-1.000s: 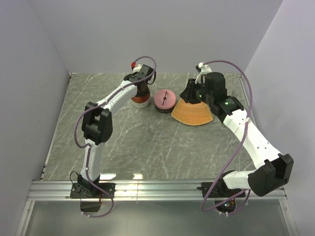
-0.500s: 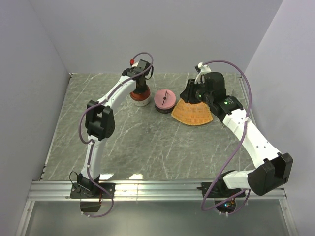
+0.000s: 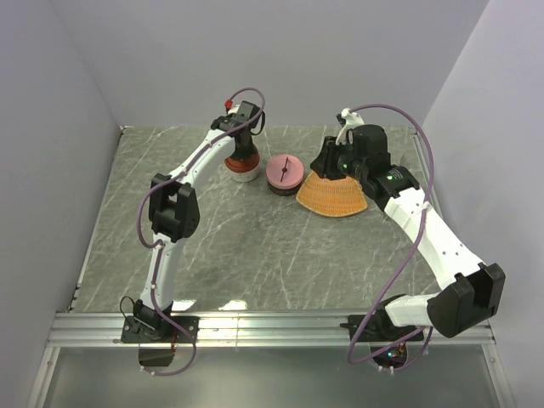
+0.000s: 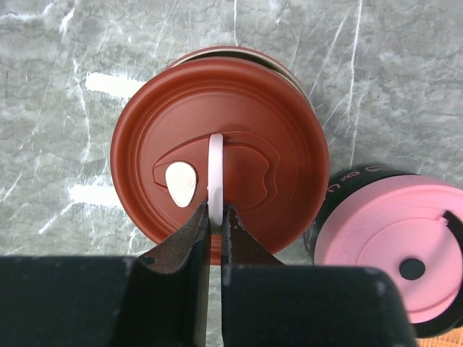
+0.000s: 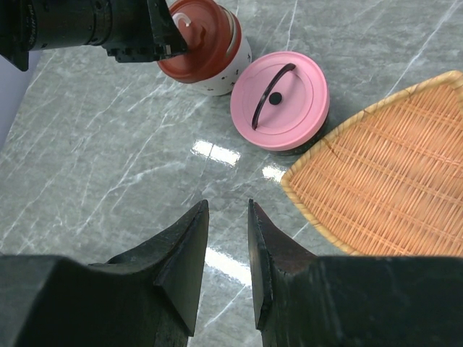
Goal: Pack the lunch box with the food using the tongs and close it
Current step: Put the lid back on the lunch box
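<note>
Fingers (image 4: 189, 233) of your left gripper (image 4: 215, 219) are pinched together on the thin white loop handle (image 4: 215, 163) that arches across the round red-brown plastic lid (image 4: 275, 123), as the left wrist camera shows. The lid sits atop the small white round lunch box pot (image 5: 233, 63), though you cannot tell whether it is fully seated. The pot stands toward the far side of the grey marble-patterned table (image 3: 255, 246). Just to its right stands a second round lunch box pot, dark-walled under a pink plastic lid (image 5: 289, 108) with a slim dark handle (image 5: 269, 92) curved over the top. Beside that lies the fan-shaped orange woven tray (image 3: 333, 197), its left corner close against the pink-lidded pot; whether the two touch cannot be told. Your right gripper (image 5: 228, 238) hangs by the far tip of the tray in the overhead view. Its dark fingers (image 5: 184, 253) are held a narrow gap apart with nothing between them, and only bare tabletop shows through the gap. From the right wrist camera, both pots appear beyond the fingertips and the tray's weave fills the right side.
</note>
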`<move>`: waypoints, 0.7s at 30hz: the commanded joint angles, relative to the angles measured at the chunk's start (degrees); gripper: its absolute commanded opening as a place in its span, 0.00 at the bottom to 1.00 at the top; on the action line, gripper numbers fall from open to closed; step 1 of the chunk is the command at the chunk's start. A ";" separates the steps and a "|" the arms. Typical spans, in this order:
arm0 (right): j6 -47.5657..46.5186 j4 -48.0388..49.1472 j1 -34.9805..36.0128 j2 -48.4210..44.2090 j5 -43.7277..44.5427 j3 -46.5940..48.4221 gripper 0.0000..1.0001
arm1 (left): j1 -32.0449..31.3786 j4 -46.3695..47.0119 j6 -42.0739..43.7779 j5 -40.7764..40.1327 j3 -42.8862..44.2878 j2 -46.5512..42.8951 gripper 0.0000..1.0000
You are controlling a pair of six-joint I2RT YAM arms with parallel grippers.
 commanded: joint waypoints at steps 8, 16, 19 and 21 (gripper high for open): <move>-0.88 1.09 -0.25 0.01 -0.53 2.60 0.36 | 0.16 1.71 0.29 0.96 3.45 -2.92 0.00; -0.61 1.27 -0.16 2.56 -1.85 4.00 0.36 | 0.59 2.15 0.73 1.13 5.55 -0.73 0.00; -0.96 0.92 -0.16 2.65 -1.33 4.26 0.36 | 0.68 2.15 1.25 2.62 6.61 0.94 0.00; -1.14 0.74 -0.16 2.56 -1.24 4.18 0.36 | 0.68 0.84 1.08 2.28 7.49 2.35 0.00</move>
